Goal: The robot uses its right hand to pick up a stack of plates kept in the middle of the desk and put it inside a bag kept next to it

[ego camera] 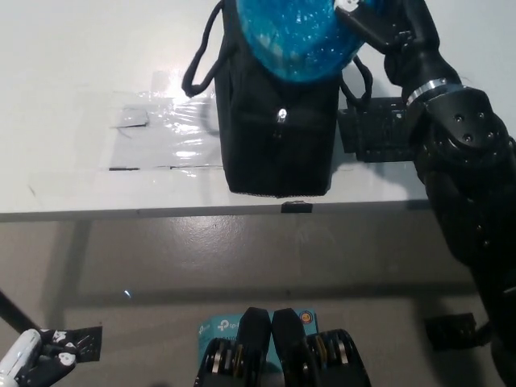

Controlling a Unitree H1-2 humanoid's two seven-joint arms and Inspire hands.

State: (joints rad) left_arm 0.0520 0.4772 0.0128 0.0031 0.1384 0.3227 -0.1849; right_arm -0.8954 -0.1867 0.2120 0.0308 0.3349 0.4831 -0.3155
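Gripping the glossy, round blue stack of plates (302, 36), the black right robot hand (375, 20) holds it over the soft black bag (278, 129) on the smooth white bench (81, 89). Left robot hand (36, 364) rests far below.

Clear tape patch (165, 129) on desk (64, 64)

The top edge cuts off the blue plate stack (302, 36) and the right hand (387, 20) gripping it, while the plates hide the bag (278, 137) opening.
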